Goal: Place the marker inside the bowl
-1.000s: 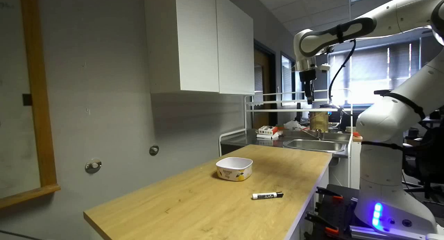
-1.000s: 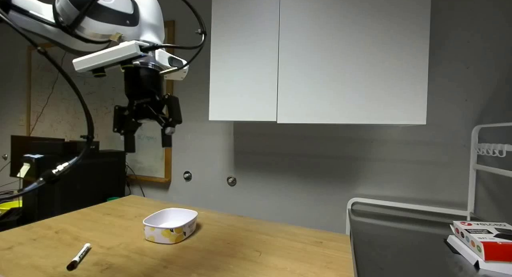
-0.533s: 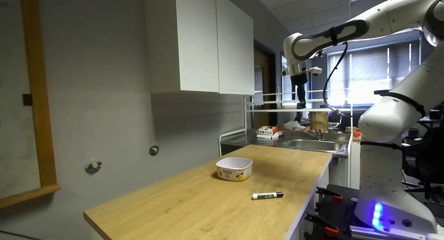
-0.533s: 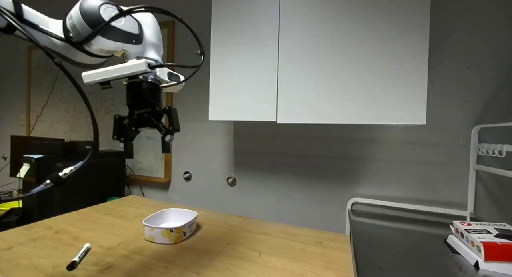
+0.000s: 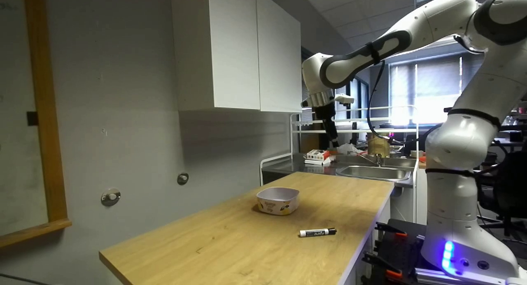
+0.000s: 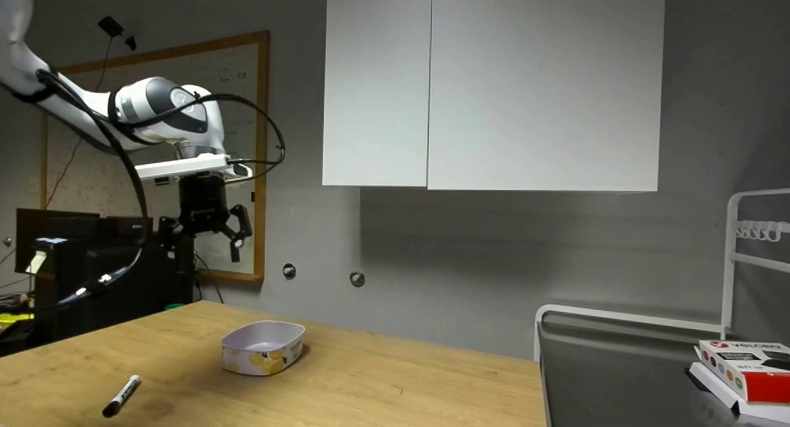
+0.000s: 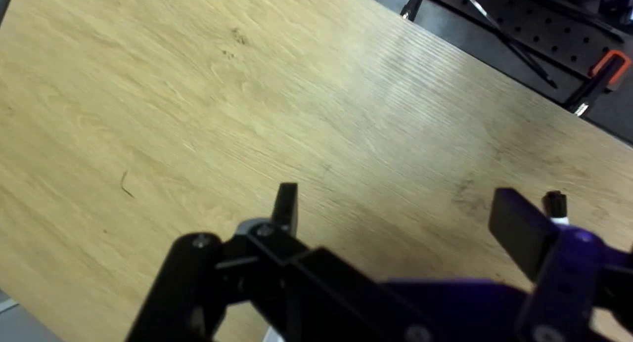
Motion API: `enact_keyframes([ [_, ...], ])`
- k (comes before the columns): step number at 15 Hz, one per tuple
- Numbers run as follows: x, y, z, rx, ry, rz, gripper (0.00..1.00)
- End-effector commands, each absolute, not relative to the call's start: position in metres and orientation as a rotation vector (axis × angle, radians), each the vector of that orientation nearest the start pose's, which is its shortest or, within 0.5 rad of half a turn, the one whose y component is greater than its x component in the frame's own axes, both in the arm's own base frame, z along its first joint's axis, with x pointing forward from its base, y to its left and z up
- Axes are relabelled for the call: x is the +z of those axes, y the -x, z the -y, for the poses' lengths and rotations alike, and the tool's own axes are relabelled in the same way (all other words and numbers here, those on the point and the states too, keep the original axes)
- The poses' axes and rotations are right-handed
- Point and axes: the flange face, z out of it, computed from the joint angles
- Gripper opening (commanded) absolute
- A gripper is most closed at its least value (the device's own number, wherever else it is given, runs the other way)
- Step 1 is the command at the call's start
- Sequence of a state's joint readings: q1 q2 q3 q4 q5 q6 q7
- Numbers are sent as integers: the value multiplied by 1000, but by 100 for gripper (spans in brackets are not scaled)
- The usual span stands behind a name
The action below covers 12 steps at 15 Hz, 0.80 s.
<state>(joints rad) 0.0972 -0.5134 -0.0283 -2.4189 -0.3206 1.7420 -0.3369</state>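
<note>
The wooden tabletop [image 5: 230,244] is spread around the bowl [image 6: 262,360]. The robot arm [image 5: 465,141] is extended over it, its fingers [image 7: 285,208] held wide apart, nothing gripped, well above the bowl and seemingly off toward its robot-facing side. The bowl is stood upright, with no object seen inside. The marker [image 5: 317,232] is laid near the bowl, outside it, on that same side; the pick-up is judged not yet begun.

The bowl could be shoved if its wall were struck by a marker carried too low. Sooner, the marker could be missed by a straight descent: in the wrist view it is seen past the gap, behind a finger, so bare tabletop might be pinched, or the barrel knocked and sent rolling away from the bowl.

The arm is cut off in both exterior views, and in an exterior view a finger is lost against black equipment [image 6: 68,266] beyond the bowl. In the wrist view the bowl is covered by the fingers' linkage; whether a pale sliver [image 7: 273,335] at the lower edge is its rim cannot be told. Of the marker, only the dark end and some white are shown there.
</note>
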Motion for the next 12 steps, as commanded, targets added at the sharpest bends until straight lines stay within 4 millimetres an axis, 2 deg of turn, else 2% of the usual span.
enact_keyframes([
  [1,457,-403,-57,440,3238,1014,100],
  [4,441,-409,-103,458,3169,1165,100],
  [7,424,-414,-132,464,3066,1250,100],
  [9,405,-417,-140,515,3022,1272,100],
  [10,395,-418,-137,554,3040,1261,100],
  [11,389,-418,-134,584,3045,1251,100],
  [12,390,-417,-118,586,3116,1163,100],
])
